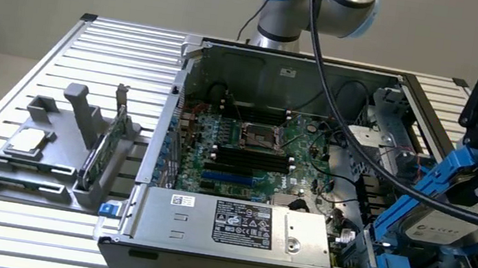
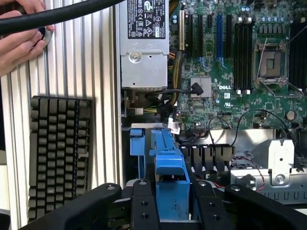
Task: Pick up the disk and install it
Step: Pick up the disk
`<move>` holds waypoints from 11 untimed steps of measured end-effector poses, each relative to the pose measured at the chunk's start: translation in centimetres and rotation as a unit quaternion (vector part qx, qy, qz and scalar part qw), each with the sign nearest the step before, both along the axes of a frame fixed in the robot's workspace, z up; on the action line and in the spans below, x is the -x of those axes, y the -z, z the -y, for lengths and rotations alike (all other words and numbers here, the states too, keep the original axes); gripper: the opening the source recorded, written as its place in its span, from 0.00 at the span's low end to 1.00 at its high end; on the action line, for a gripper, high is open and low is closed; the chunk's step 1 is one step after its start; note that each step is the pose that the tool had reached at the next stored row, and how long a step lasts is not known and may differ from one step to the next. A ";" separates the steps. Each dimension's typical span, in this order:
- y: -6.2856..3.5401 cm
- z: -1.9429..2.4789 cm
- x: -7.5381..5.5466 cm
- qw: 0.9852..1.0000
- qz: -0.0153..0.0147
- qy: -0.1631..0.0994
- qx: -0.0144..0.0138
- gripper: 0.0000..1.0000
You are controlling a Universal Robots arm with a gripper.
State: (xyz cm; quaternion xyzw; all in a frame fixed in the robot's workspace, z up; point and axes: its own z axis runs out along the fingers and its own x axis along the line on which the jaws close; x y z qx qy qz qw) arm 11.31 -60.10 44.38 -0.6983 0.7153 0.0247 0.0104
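The gripper (image 2: 173,207) is clamped on the disk (image 1: 439,230), with a finger on each side of its blue carrier (the drive hangs tilted, not flat). The disk is held over the open computer case (image 1: 286,60), just above the corner bay beside the case's power supply (image 1: 227,221). A person's hands rest outside the case.

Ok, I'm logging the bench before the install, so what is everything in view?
disk: one, silver-grey in blue carrier, tilted above the case, exterior view's right
computer case: one, grey, open, centre
motherboard: one, green, inside case
power supply: one, silver, beside motherboard
holder: one, grey, exterior view's left, holding silver chip, green card
keyboard: one, black, on slatted table
hands: two, at table's edge
gripper: one, black, shut on disk
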 end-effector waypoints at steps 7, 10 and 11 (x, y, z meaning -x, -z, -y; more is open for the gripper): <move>0.00 0.26 -0.2 1.000 -0.001 -0.002 -0.004 0.33; 0.01 0.26 -0.2 1.000 -0.001 -0.002 -0.004 0.33; 0.01 0.26 -0.2 1.000 -0.001 -0.002 -0.004 0.33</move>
